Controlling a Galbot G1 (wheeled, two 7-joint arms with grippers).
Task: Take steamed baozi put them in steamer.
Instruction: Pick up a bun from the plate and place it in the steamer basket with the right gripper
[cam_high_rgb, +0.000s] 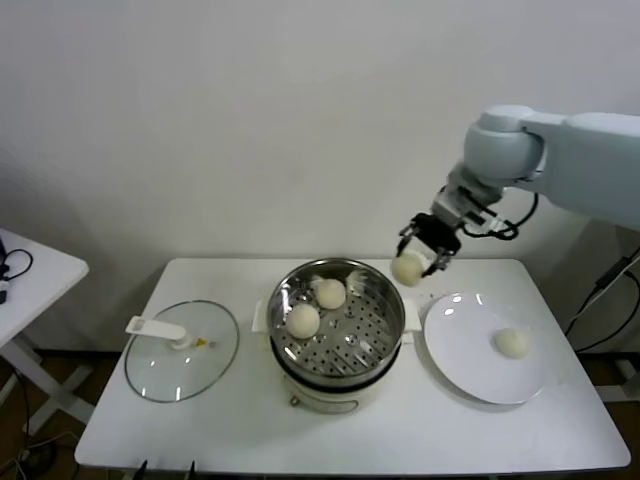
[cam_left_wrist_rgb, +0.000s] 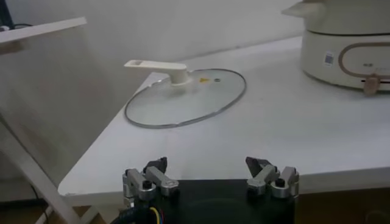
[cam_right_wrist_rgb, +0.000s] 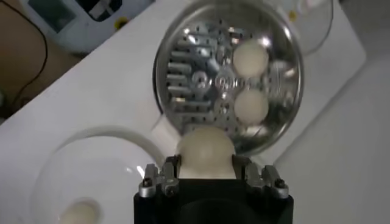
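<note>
White table (cam_high_rgb: 250, 430); my right gripper (cam_high_rgb: 424, 254) clenched on baozi (cam_high_rgb: 408, 268) beside steamer (cam_high_rgb: 385, 290) rim; carry inward over bare holes, lower, release; left gripper (cam_left_wrist_rgb: 210, 176) idle, jaws apart.

Lid (cam_high_rgb: 182, 350) left of steamer (cam_high_rgb: 340, 318) — plate (cam_high_rgb: 480, 350) right — two baozi (cam_high_rgb: 317, 307) inside.

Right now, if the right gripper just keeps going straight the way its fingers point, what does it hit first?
Probably the steamer. The right gripper, shut on a baozi, points down at the basket's near rim beside the plate. The held baozi would likely touch the rim or perforated floor first; depth is unclear.
</note>
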